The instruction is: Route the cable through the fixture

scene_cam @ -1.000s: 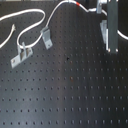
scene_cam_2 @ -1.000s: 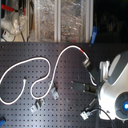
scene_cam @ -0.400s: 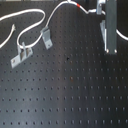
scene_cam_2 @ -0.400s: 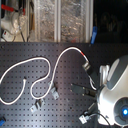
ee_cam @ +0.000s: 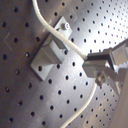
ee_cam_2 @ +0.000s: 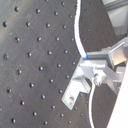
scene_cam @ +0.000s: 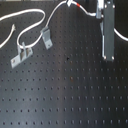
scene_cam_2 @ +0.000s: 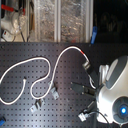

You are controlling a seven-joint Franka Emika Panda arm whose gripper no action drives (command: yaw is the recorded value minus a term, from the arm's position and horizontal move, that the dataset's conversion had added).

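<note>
The gripper (ee_cam_2: 89,64), clamped on the cable (scene_cam_2: 46,65), has barely moved in the last second, so the cable still loops across the board unrouted, beside the two brackets (scene_cam: 46,37).

Matt black perforated board (scene_cam: 65,95), dull with faint sheen; smooth white plastic-looking jacket on the cable (scene_cam_2: 47,67), short red-orange band (scene_cam: 76,5); brushed grey metal brackets (scene_cam: 46,38), bare and matt; glossy white shell on the arm (scene_cam_2: 116,80); gripper (ee_cam_2: 98,69) of plain grey metal
</note>
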